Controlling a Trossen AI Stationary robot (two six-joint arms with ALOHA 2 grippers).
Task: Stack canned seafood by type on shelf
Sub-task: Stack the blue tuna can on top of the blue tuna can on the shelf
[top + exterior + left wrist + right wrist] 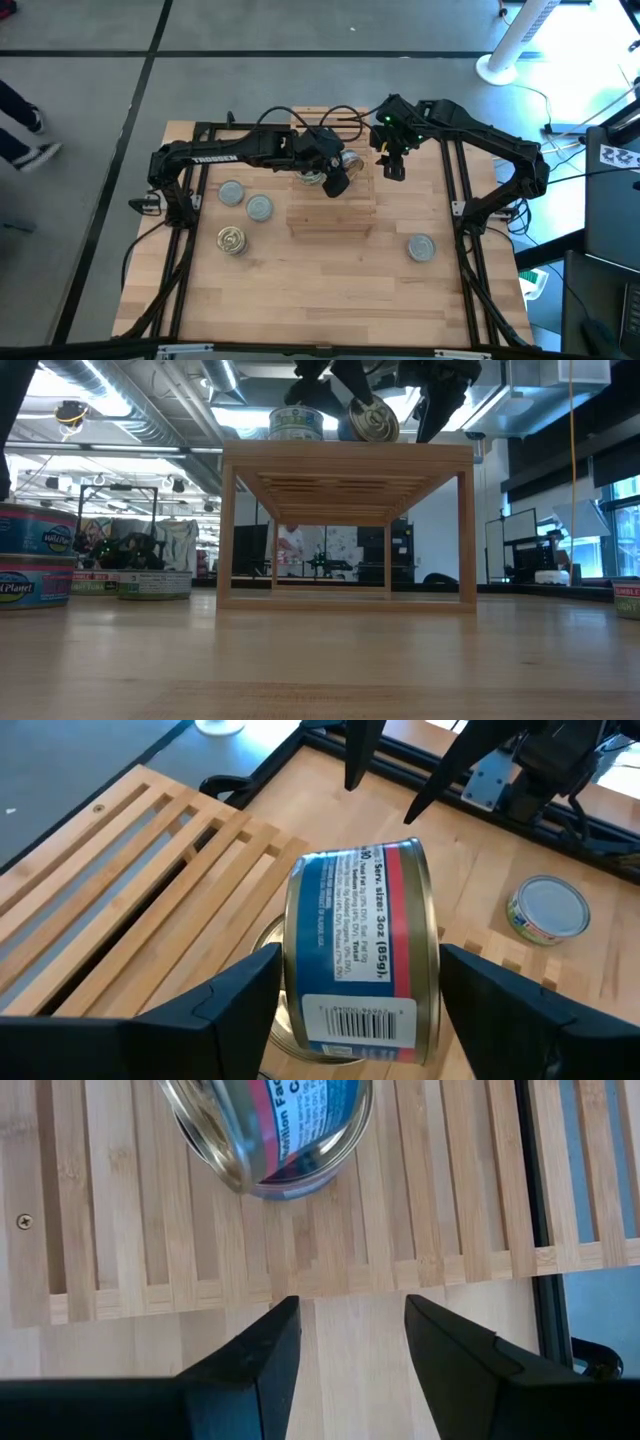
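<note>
Left hand [350, 1010] was over the shelf [332, 213], fingers against both sides of a tilted can [362, 945], holding it. Rigid, smooth, light metal; best gripped across the round wall. Right hand [394, 166] hovered nearby, fingers apart, empty.

Slatted wooden shelf [331, 212] mid-counter. On top: one tin upright [296, 423], one blue-red tin tilted on edge [362, 948] over another. Off shelf: two grey-top tins [246, 201] and gold-top tin [232, 240] left, one grey-top tin [421, 247] right.

Pale matt slatted wooden shelf [120, 870]; glossy metal tin [362, 950] with paper label.
</note>
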